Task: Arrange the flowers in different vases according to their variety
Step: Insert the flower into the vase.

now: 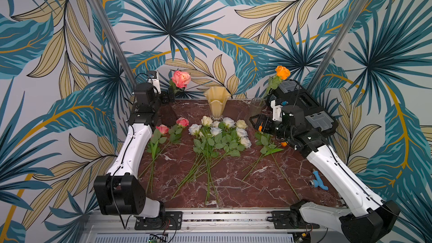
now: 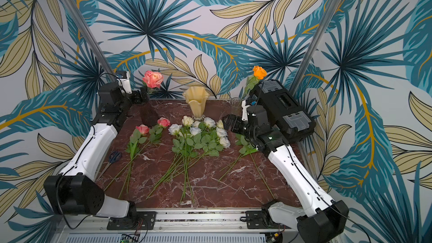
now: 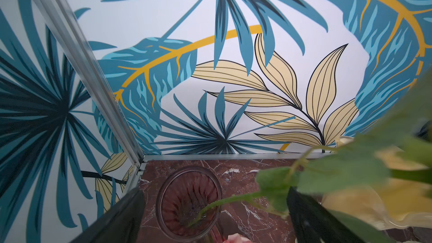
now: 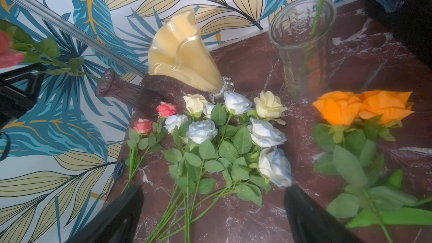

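Both top views: set high at the near edge, looking down and forward over the whole marble table [image 1: 257, 190] to the back wall [image 1: 210, 8], cream vase [image 2: 197, 104] mid-frame. Left wrist: close above the purple vase [image 3: 177, 195] mouth. Right wrist: low and near, facing all three vases.

Your left arm [image 1: 134, 146] rises from its base and stretches far forward, its white forearm steep and the black wrist bent level at the top. Beyond the wrist, the left gripper [image 1: 168, 96] points ahead and slightly down. In the left wrist view its two black fingers [image 3: 121, 216] stand spread wide.

Your right arm [image 1: 327, 160] leans forward and inward, and its wrist is turned toward your left arm. The right gripper [image 1: 254, 120] sits lower than the left one, with its tips aimed inward and down. Its fingers [image 4: 121, 213] are also parted wide, and the two grippers are well apart from each other.
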### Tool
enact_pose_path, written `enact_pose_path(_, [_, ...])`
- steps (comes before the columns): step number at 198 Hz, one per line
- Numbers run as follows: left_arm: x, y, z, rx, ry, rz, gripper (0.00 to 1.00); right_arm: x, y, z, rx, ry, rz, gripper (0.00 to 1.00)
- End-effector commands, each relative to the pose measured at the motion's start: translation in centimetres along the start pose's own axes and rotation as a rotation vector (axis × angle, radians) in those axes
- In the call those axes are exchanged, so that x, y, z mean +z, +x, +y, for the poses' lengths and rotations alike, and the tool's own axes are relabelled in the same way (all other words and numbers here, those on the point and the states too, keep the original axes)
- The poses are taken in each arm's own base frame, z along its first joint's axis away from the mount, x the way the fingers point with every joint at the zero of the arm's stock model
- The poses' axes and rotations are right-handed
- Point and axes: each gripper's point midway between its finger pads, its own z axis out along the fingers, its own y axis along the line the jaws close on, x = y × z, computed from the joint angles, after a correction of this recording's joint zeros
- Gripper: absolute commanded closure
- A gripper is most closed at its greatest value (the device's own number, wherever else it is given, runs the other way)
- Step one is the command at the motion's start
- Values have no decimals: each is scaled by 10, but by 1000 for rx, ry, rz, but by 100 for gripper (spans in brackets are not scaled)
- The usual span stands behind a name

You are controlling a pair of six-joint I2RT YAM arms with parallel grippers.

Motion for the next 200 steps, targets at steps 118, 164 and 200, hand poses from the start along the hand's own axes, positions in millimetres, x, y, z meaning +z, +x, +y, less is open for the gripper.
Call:
enact_pose_path(118, [-143,71,-50,-49,72,270,0,11,28,0,-25,8,82,1])
enact_pose_path(164, [-173,129,-105,-52,224,464,0,15,35,2,-33,3,103,1])
enact_pose_path(200, [-181,183,-140,-188,333,639,2,15,42,2,-31,1,115,1])
